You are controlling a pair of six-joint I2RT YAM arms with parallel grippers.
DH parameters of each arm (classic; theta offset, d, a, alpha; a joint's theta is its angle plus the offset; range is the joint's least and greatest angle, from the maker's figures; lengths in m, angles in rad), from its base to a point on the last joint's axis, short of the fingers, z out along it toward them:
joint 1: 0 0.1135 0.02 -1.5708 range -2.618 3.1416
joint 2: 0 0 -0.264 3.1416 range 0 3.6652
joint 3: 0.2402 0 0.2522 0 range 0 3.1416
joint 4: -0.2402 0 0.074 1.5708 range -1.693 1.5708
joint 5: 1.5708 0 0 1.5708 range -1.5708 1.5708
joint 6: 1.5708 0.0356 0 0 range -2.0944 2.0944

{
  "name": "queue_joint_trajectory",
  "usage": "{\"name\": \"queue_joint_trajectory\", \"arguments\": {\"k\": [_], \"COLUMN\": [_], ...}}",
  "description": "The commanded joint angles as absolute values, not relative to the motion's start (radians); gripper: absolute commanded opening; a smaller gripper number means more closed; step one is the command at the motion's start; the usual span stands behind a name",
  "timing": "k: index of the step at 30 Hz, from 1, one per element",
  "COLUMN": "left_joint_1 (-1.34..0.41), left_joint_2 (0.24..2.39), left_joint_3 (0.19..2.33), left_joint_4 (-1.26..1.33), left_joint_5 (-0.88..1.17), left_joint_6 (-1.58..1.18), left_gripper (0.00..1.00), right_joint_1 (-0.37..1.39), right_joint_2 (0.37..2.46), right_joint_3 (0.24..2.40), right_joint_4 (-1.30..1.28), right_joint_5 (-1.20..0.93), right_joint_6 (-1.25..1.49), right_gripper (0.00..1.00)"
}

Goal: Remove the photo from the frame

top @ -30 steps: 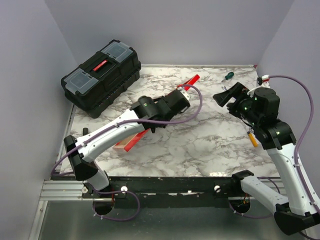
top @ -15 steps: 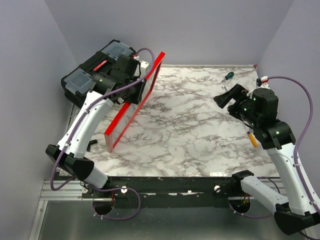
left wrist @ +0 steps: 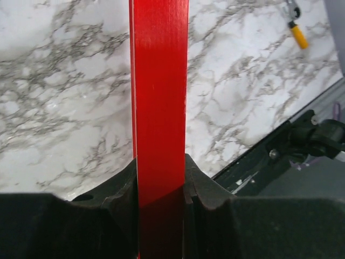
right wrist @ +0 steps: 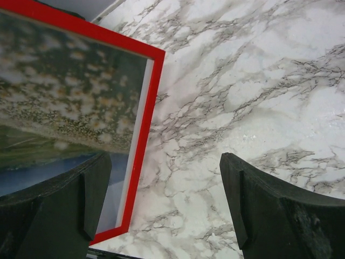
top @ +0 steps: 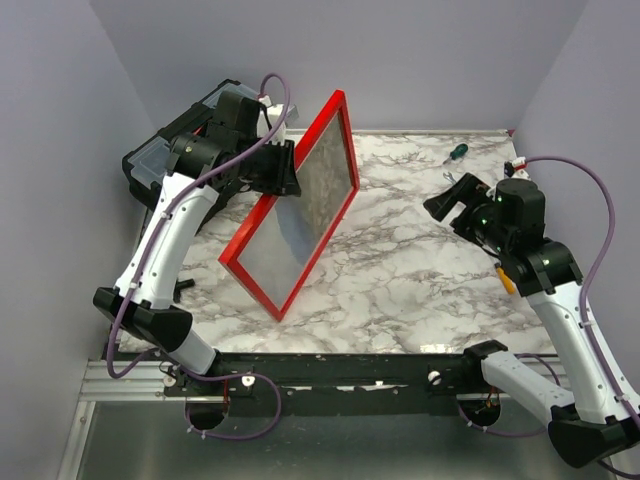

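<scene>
Left gripper [left wrist: 160, 178] is clamped on one edge of the frame [top: 318, 252]; the wrist view shows the red rail pinched square between both fingers. The frame is raised and tilted, high corner toward the back wall, low corner down near the table [top: 430, 290]. I can't tell if that corner touches. The photo [top: 305, 205] sits inside the frame, print face toward the right arm. Right gripper [top: 447, 197] hangs spread wide with nothing in it, well apart from the frame, pointed at the print.

Handling, my read: the frame is thin, stiff and probably light, but big. A one-edge pinch leaves a lot of leverage, so it may swing or slip. The photo is a thin sheet that bends, creases and scuffs easily. I can't tell if there's glazing over it. I'd go for the white border at an exposed edge or corner, not mid-face.

Room: open marble between the frame and the right arm. The toolbox [top: 150, 165] sits tight behind the left arm. A green-handled screwdriver [top: 457, 152] lies at the far edge, beyond the right gripper.
</scene>
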State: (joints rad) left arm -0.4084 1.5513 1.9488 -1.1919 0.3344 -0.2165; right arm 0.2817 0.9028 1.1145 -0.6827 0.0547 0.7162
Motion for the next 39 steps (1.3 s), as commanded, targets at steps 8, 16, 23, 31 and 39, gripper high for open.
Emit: {"name": "queue_joint_trajectory", "arguments": {"k": [8, 16, 23, 31, 39], "left_joint_1": [-0.380, -0.309, -0.190, -0.098, -0.027], "left_joint_2": [1.406, 1.300, 1.178, 1.137, 1.137], "left_joint_3": [1.587, 1.270, 0.980, 0.750, 0.660], "left_joint_4": [-0.762, -0.528, -0.356, -0.212, -0.217], "left_joint_5": [0.607, 0.674, 0.655, 0.636, 0.539], "left_joint_6": [-0.445, -0.584, -0.630, -0.625, -0.603], "left_gripper": [0.00, 0.00, 0.00, 0.00, 0.00], "right_joint_1": [0.282, 0.281, 0.282, 0.284, 0.380], "right_joint_2": [0.884, 0.873, 0.879, 0.970, 1.089], "right_joint_3": [1.089, 1.088, 1.039, 0.862, 0.680], "right_joint_4": [-0.675, -0.689, -0.662, -0.531, -0.279], "right_joint_5": [0.050, 0.051, 0.027, -0.148, -0.255], "right_joint_6": [0.719, 0.722, 0.727, 0.687, 0.658], "right_gripper": [0.89, 0.89, 0.89, 0.89, 0.90]}}
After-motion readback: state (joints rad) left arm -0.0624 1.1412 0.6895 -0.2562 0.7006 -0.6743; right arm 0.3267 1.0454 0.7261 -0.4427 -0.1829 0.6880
